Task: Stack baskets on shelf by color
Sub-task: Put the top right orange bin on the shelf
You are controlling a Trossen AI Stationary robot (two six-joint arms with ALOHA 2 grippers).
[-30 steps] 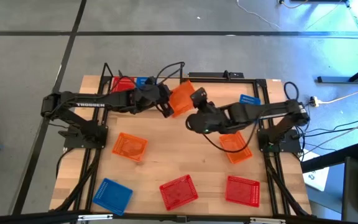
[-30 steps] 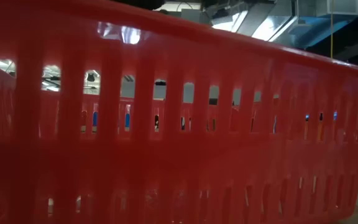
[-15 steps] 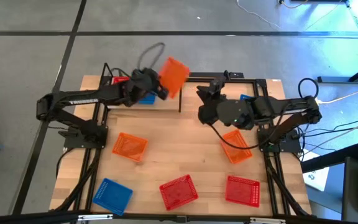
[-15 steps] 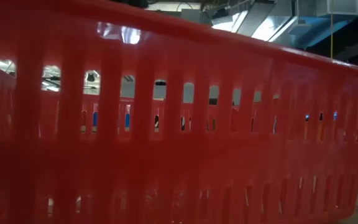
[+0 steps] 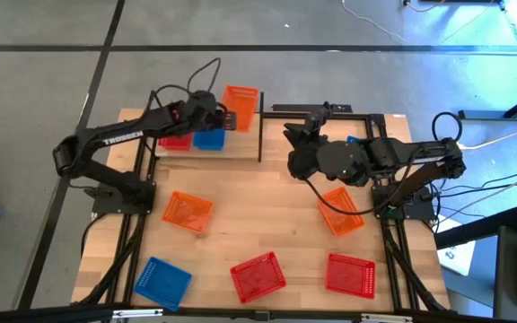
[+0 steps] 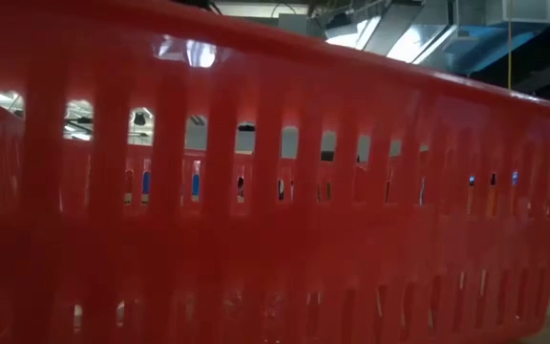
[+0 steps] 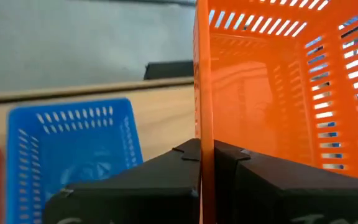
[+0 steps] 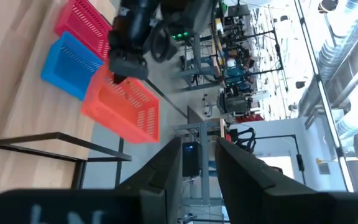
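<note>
The left claw (image 5: 225, 115) pinched an orange basket (image 5: 240, 105) by its wall above the shelf (image 5: 240, 146), beside one red basket (image 5: 176, 138) and one blue basket (image 5: 209, 138) already there. The right claw (image 5: 294, 135) hung empty, part open. Six baskets remained on the worktop (image 5: 267, 224), so most of the work seemed left.

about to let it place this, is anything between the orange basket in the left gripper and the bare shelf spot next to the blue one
Nothing visible. The left gripper holds the orange basket over the shelf beside the blue basket.
</note>
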